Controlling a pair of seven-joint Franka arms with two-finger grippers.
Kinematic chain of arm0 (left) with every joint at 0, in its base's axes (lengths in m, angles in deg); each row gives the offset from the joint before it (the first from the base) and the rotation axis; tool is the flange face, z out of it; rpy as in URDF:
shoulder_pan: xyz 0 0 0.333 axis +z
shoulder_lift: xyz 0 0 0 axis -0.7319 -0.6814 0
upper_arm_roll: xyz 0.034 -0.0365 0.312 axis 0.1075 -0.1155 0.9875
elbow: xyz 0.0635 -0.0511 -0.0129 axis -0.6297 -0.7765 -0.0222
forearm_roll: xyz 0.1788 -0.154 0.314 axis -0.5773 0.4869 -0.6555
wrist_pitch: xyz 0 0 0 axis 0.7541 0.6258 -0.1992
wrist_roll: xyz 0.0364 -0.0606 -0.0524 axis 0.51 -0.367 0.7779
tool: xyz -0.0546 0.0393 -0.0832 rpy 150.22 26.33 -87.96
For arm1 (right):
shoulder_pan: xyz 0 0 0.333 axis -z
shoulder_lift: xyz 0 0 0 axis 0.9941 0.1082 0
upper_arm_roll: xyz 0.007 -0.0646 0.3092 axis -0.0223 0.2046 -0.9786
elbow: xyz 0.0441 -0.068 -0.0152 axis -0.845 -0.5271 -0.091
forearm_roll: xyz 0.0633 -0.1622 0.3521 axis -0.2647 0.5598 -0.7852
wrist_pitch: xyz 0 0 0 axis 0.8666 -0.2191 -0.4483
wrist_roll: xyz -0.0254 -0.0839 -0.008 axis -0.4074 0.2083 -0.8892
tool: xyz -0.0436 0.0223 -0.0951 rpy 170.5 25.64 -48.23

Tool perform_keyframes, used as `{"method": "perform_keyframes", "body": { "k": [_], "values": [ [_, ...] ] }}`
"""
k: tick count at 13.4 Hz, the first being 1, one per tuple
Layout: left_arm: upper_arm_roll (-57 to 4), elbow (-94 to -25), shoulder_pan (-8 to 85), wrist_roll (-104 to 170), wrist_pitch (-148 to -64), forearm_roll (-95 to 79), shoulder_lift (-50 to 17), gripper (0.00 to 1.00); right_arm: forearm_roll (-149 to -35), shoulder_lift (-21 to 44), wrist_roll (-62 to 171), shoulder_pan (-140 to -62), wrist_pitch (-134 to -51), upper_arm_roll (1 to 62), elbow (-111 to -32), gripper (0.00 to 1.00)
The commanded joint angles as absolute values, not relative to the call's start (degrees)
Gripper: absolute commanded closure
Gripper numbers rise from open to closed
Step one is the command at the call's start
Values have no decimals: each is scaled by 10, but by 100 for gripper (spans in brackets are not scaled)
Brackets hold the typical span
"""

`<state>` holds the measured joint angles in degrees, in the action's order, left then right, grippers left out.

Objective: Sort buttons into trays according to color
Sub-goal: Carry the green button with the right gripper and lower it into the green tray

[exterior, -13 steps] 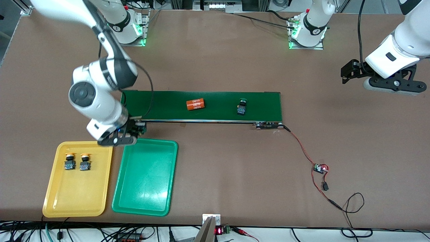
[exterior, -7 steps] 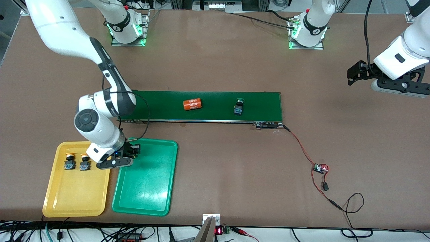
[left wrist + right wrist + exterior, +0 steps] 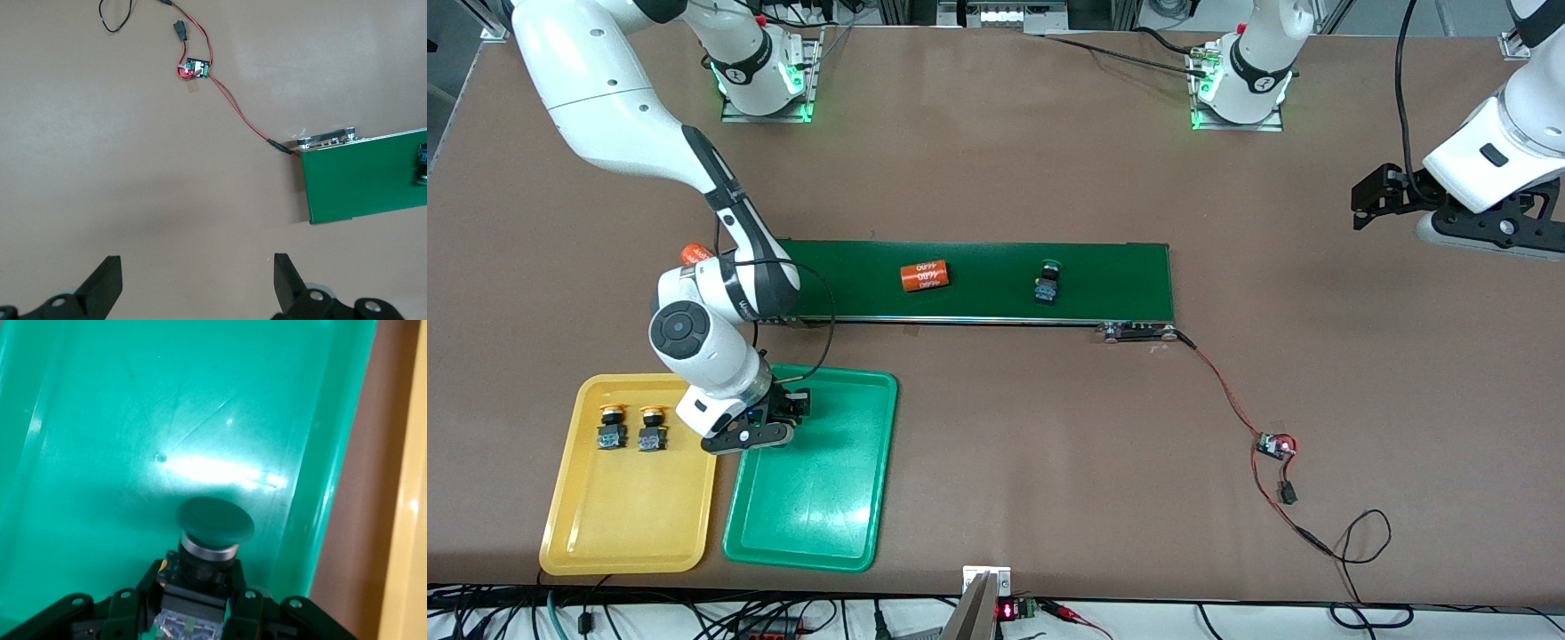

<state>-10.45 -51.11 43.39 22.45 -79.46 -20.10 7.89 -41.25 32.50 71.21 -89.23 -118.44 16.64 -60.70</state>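
My right gripper (image 3: 772, 416) hangs low over the green tray (image 3: 818, 507), over its end nearest the conveyor, shut on a dark green button. In the right wrist view that button's round cap (image 3: 215, 520) sticks out past the right gripper (image 3: 200, 590) above the green tray floor (image 3: 133, 420). Two yellow-capped buttons (image 3: 611, 427) (image 3: 651, 428) stand side by side in the yellow tray (image 3: 627, 524). Another green button (image 3: 1047, 283) rides on the belt. My left gripper (image 3: 1371, 194) waits open over bare table at the left arm's end; its black fingers (image 3: 107, 287) stand wide apart with nothing between them.
The long dark-green conveyor belt (image 3: 978, 302) carries an orange cylinder (image 3: 923, 276). A second orange cylinder (image 3: 694, 253) peeks out by the right arm at the belt's end. A small circuit board (image 3: 1274, 444) with red wires lies toward the left arm's end.
My right gripper has carried the green button from the belt's end to low over the green tray. The cylinder and button on the belt drifted toward the right arm's end.
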Motion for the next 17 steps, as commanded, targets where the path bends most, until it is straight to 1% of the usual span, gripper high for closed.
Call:
{"method": "perform_keyframes", "body": {
  "k": [1, 2, 4, 5, 6, 8, 10, 13, 16, 17],
  "values": [
    [-104, -506, 434, 214, -797, -194, 78, 0, -407, 337, 750, -913, -1190, 171, -594, 57],
    [-107, -506, 434, 214, -795, -196, 78, 0, -407, 339, 753, -913, -1190, 172, -594, 52],
    [-107, -506, 434, 214, -796, -196, 78, 0, -407, 340, 753, -913, -1205, 172, -596, 17],
    [-107, -506, 434, 214, -796, -197, 78, 0, -407, 340, 752, -913, -1212, 172, -597, 11],
    [-105, -506, 434, 214, -794, -197, 78, 0, -407, 340, 749, -910, -1213, 173, -597, 0],
    [-99, -506, 434, 214, -795, -196, 78, 0, -405, 331, 745, -910, -1208, 174, -599, 0],
    [-99, -506, 434, 214, -794, -197, 78, 0, -406, 306, 744, -908, -1192, 174, -618, 0],
    [-99, -506, 434, 214, -795, -197, 77, 0, -409, 253, 751, -909, -1121, 174, -635, 0],
    [-100, -506, 434, 215, -794, -197, 77, 0, -413, 187, 799, -912, -1048, 173, -675, 0],
    [-100, -506, 434, 215, -794, -196, 77, 0, -421, 147, 836, -920, -1019, 170, -703, 0]
  ]
}}
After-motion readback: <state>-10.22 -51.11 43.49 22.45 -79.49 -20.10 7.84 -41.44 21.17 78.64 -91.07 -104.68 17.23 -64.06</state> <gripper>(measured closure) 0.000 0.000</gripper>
